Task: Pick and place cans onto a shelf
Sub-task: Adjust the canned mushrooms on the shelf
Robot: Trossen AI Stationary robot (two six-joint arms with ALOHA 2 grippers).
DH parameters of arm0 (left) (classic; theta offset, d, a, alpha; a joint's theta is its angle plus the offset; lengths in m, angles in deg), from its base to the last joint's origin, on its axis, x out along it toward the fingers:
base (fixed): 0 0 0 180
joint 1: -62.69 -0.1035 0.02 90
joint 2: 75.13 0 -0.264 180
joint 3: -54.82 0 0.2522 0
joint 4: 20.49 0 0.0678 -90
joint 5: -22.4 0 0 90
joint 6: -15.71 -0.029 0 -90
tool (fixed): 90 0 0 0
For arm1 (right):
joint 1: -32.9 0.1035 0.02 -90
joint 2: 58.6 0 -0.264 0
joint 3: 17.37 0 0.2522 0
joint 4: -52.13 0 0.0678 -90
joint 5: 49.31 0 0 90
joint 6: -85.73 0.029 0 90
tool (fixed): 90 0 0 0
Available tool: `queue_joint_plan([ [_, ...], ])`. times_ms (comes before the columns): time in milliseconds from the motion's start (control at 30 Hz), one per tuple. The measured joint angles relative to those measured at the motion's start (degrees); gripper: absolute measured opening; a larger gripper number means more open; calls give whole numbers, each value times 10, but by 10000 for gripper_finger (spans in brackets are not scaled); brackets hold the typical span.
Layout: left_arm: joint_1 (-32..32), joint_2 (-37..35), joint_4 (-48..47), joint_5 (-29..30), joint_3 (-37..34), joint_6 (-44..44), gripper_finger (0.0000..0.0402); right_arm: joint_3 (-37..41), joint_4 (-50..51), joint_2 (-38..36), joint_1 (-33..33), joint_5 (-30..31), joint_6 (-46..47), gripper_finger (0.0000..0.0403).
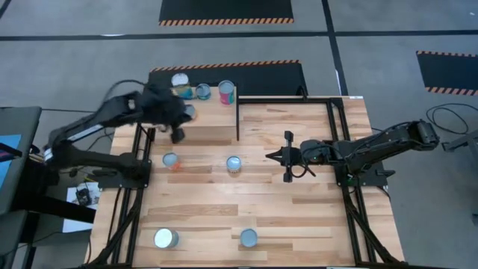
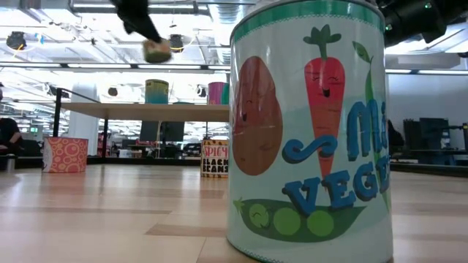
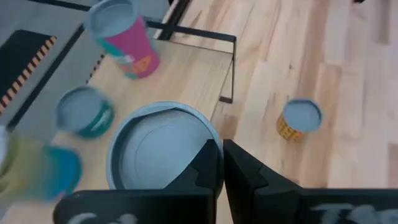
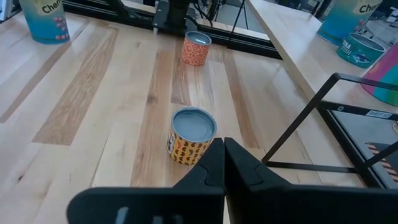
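Big and close stands a can with veggie pictures (image 2: 307,131), but the one being moved is the small can (image 3: 158,152) hanging right under the left claw (image 3: 221,163), which looks pinched nearly shut on the can's edge, up over the shelf (image 3: 199,68) with three other cans just ahead of it. Hard, smooth metal like this will not squash but can slip, so I think a squeeze around the middle of its sides is best. Off to the side, the right claw (image 4: 222,155) waits with fingers together, a yellow can (image 4: 191,135) just in front.
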Motion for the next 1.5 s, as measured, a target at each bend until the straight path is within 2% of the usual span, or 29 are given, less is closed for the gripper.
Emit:
queue_joint_plan([
  [233, 10, 141, 51, 47, 0, -1, 0, 0, 0, 0, 0, 0, 5, 19],
  [467, -12, 217, 74, 89, 0, -4, 0, 0, 3, 0, 0, 0, 4, 13],
  [733, -55, 220, 103, 100, 0, -9, 0, 0, 3, 0, 0, 0, 5, 17],
  [933, -87, 220, 114, 69, 1, -6, 0, 0, 3, 0, 0, 0, 5, 13],
  [1033, -90, 220, 112, 43, 1, -3, 0, 0, 3, 0, 0, 0, 5, 17],
  [1500, -93, 223, 123, 38, 1, 6, 0, 0, 2, 0, 0, 0, 5, 17],
])
